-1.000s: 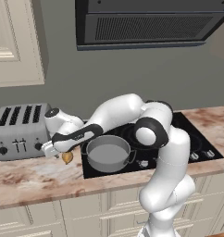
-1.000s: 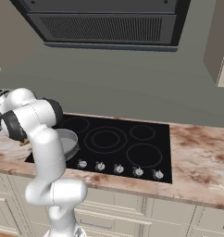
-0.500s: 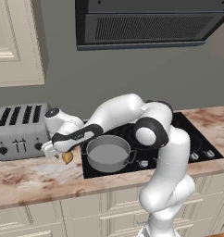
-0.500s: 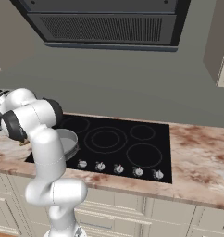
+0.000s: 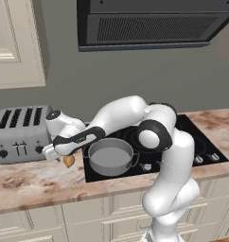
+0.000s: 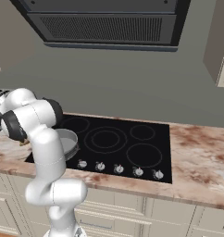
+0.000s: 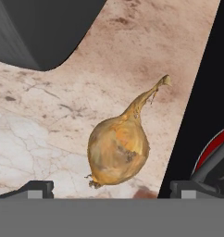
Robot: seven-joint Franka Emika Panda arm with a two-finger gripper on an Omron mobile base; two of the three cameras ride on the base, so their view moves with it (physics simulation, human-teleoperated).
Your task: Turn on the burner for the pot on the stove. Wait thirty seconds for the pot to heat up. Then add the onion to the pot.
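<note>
Onion (image 7: 118, 150) lies on the table (image 7: 63, 120) beside the stove (image 7: 197, 92), between my released claw (image 7: 111, 187) tips. I judge: lower straight, centre the bulb, clench gently before lifting toward the pot (image 5: 110, 157).

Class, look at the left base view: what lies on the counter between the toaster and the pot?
The onion lies there, on the marble counter between the toaster and the pot, with the gripper right above it.
</note>
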